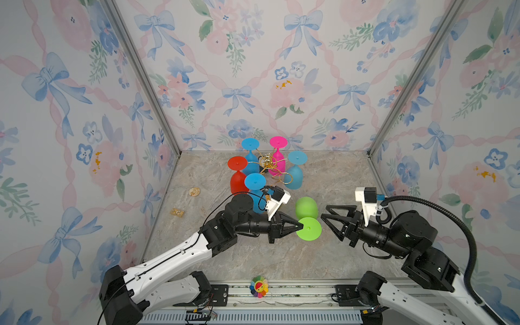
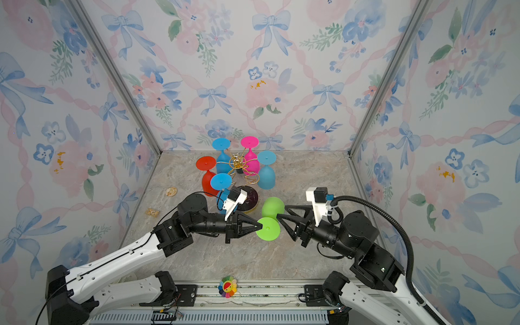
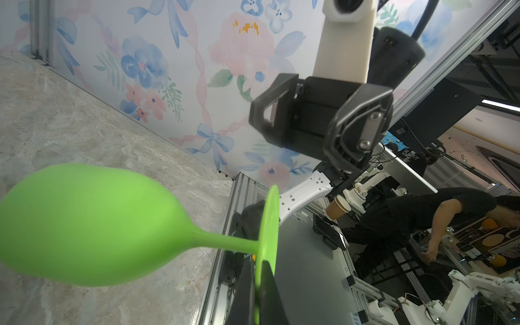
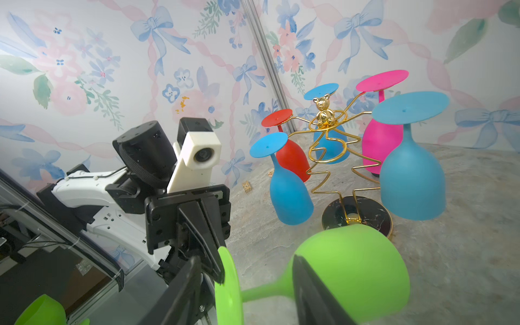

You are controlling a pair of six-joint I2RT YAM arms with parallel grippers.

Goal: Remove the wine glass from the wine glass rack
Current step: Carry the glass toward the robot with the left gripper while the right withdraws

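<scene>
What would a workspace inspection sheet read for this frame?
Surface: marble-look tabletop, no spills seen.
Job's things: wine glass rack upright, five glasses hanging foot-up, one arm bare; green wine glass off the rack, tipped sideways.
Clutter: round tan scrap and rectangular tan scrap left of the rack; rainbow flower on the front rail.
Grippers: left gripper shut on the green glass's foot; right gripper open, jaws close beside that glass, gripping nothing.
Cables: ribbed black hose on the right arm, clear of the glasses.
Surroundings: floral bow wallpaper; person outside the cell.
</scene>
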